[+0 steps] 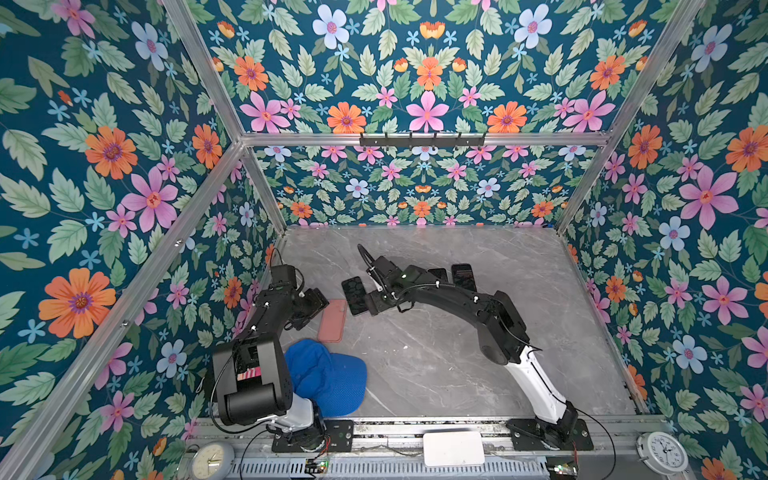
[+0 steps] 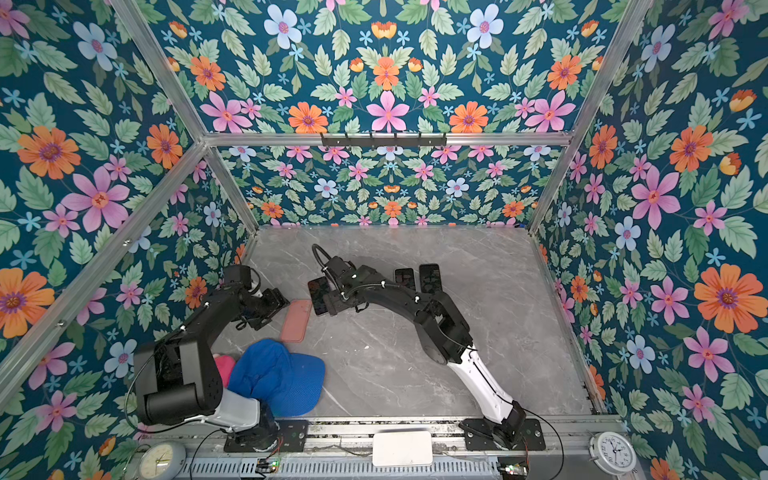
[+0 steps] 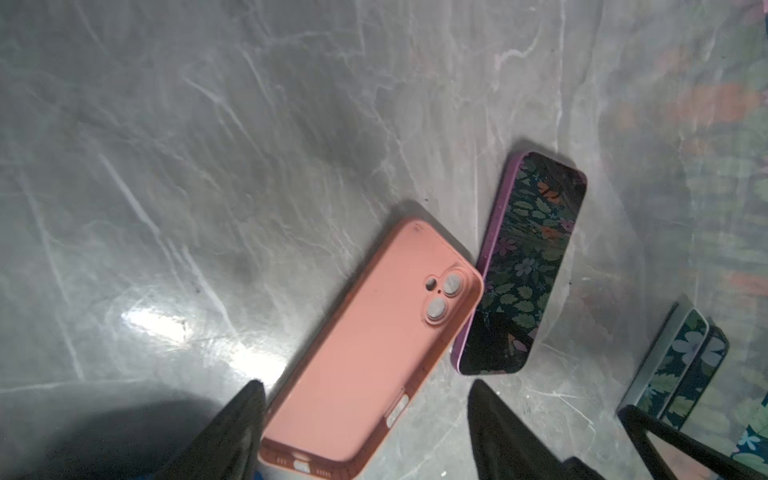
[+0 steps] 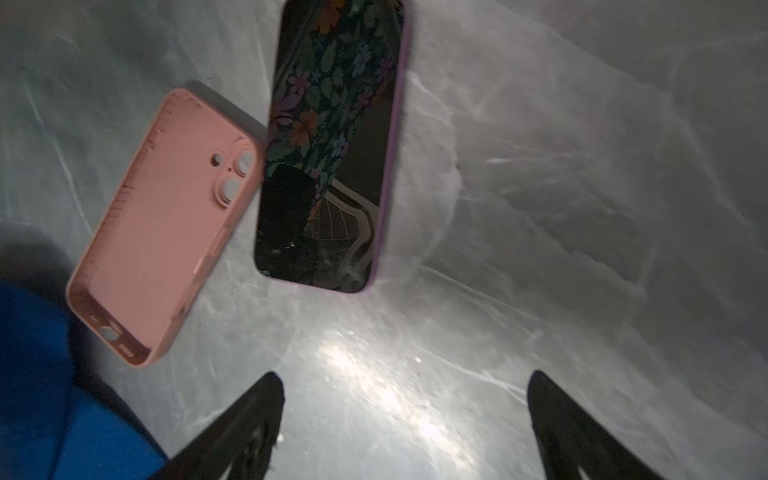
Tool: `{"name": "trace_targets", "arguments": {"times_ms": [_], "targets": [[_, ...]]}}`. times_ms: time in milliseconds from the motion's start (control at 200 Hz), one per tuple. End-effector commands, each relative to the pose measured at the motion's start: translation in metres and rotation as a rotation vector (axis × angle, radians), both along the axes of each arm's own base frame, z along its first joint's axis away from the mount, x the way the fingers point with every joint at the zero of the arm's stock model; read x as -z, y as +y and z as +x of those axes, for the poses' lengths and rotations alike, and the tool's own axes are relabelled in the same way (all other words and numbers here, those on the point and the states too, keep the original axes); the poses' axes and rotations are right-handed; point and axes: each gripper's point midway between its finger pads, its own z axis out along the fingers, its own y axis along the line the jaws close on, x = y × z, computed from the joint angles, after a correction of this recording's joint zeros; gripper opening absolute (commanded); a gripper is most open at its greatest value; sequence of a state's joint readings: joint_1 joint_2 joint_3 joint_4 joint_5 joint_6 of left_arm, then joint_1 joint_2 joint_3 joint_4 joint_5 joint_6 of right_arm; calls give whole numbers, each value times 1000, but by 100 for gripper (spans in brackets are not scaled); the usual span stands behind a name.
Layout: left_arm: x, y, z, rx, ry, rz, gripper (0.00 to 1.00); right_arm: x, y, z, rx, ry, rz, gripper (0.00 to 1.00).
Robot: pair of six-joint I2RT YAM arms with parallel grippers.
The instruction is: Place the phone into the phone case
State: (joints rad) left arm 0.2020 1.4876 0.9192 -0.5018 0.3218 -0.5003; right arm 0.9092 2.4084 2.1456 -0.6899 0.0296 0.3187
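Left gripper [image 3: 365,386], jaws apart, hovers over one end of the pink phone case [image 3: 374,332], lying flat, hollow up. Just beside it, roughly parallel, lies the phone [image 4: 332,166], screen up, lengthwise ahead of the right gripper [image 4: 406,376], spread wide, empty.

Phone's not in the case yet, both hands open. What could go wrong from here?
1. The purple phone lies flat, screen up, apparently touching a corner of the pink case; the right hand may get little purchase and could shove the case.
2. The left hand is open over the case's end, not gripping, so the case may slide when the phone is pressed in.
3. The blue cap sits close to the case and could snag it.
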Motion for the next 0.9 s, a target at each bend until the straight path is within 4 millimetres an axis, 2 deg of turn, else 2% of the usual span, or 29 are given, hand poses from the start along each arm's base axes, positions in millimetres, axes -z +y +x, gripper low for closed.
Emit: {"name": "trace_targets", "arguments": {"times_ms": [0, 140, 305, 835, 895], "targets": [[4, 9, 0, -42, 2, -19, 79, 6, 15, -4, -47, -31, -27, 99], [12, 12, -1, -60, 30, -43, 79, 18, 33, -3, -80, -42, -40, 99], [17, 11, -2, -64, 45, -55, 79, 33, 43, 2, -84, -28, -43, 99], [25, 8, -6, -63, 71, -70, 79, 71, 48, 1, -62, -20, -85, 96], [25, 8, -7, -63, 74, -70, 79, 77, 45, 4, -43, -29, -107, 92]]}}
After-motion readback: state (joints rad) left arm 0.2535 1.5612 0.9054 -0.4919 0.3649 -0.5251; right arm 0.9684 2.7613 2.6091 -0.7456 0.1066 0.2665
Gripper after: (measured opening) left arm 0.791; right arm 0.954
